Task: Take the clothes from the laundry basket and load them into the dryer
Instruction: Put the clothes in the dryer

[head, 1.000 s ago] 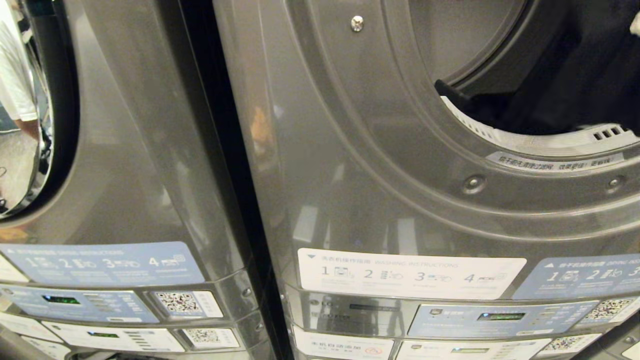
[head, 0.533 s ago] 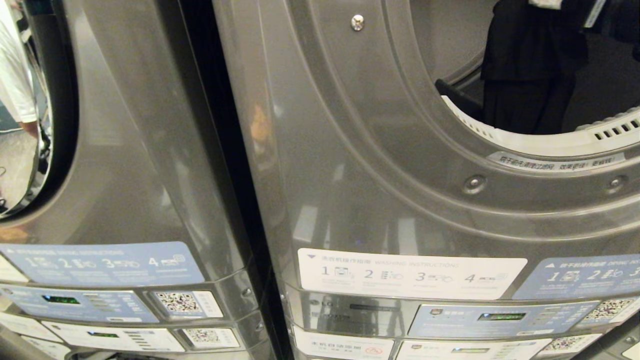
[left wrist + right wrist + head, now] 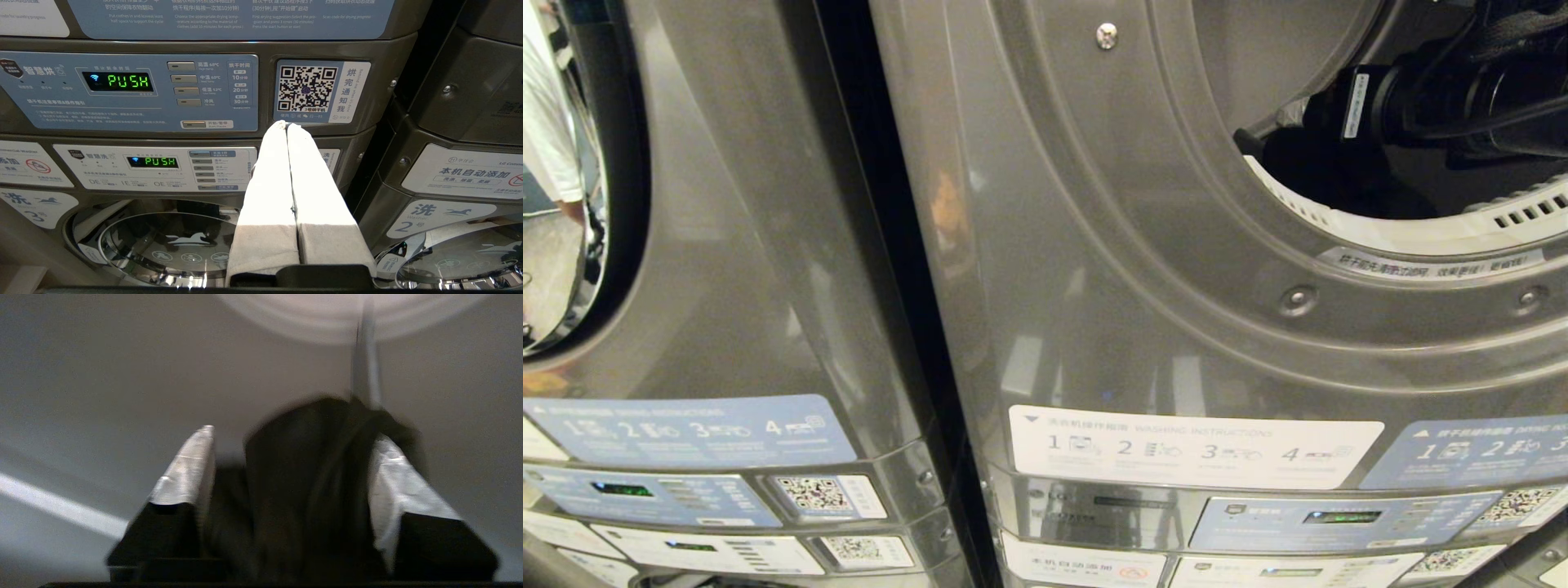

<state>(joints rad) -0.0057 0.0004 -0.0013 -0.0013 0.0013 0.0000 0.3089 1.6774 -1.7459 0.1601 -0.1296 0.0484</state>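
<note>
Clothes first: a dark garment [image 3: 310,490] sits between the spread jaws of our right gripper [image 3: 292,465], inside the drum of the dryer [image 3: 1143,269]. A second ago those jaws were pinched tight on it; now they stand wide, and the cloth lies loose between the fingers [image 3: 188,465], draped against one of them rather than clamped. In the head view half a second back the garment hung tall in the door opening; now our right arm [image 3: 1437,102] reaches across that opening and a low dark heap [image 3: 1327,175] lies near the drum's bottom edge. We judge the release to be under way, so this piece is nearly loaded, though some cloth may still cling to the finger.

Our left gripper [image 3: 286,126] stays parked with its jaws pressed together, pointing at the control panel [image 3: 130,90] of the neighbouring machine, well apart from the work.

For room, the drum wall ahead is bare and pale, so pulling straight back looks free. The white rim [image 3: 1380,233] of the door opening lies just under the arm; we should draw back over it without dragging the cloth out. The basket is not in view.
</note>
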